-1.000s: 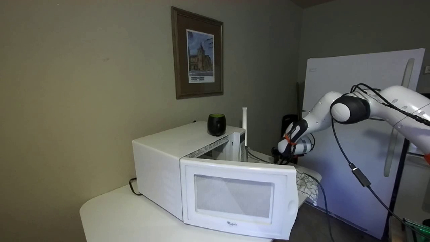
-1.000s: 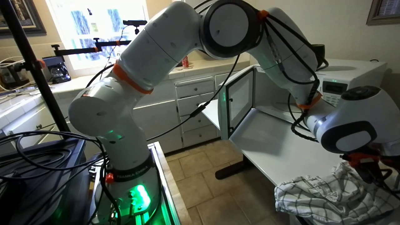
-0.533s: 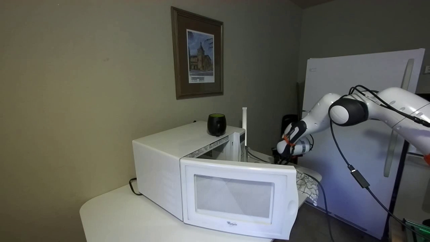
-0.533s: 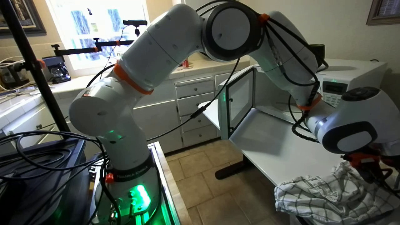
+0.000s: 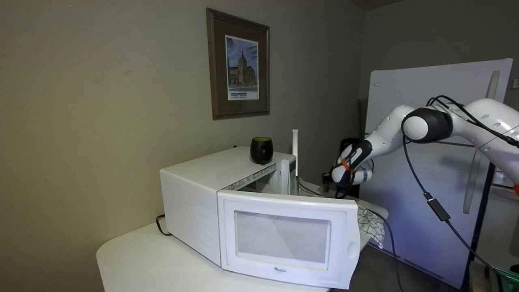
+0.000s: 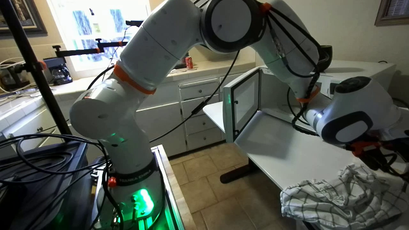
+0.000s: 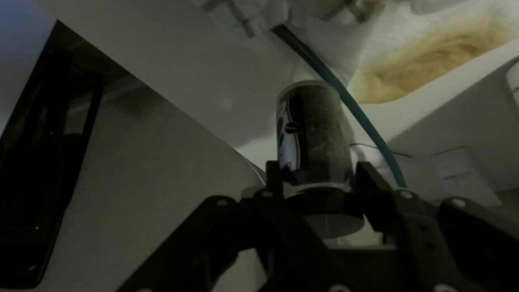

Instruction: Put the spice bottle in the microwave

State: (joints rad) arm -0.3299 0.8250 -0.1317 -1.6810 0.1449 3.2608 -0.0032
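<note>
okay, the claw [image 7: 318, 172] is clamped on the spice bottle [image 7: 318, 134], pinching it near the dark cap [image 7: 320, 201]. i'd say that end suits me because the rest juts out ahead, leaving the base free to land first. the bottle is out over the table [image 6: 306, 159], clear of it as far as i can judge, and not in the microwave [image 5: 192, 211] yet. in both exterior views the door [image 5: 284, 237] stands swung wide, presumably so my one claw needs no second job before going in. a cord [image 7: 359, 113] runs past the bottle in the wrist view; whether they touch, i can't tell. and that cup [image 5: 261, 151] on top of the microwave, parked near the front, is probably up there to be out of my way, but a bump could topple it. next, as i read it, comes swinging round the door's edge and in through the opening.
</note>
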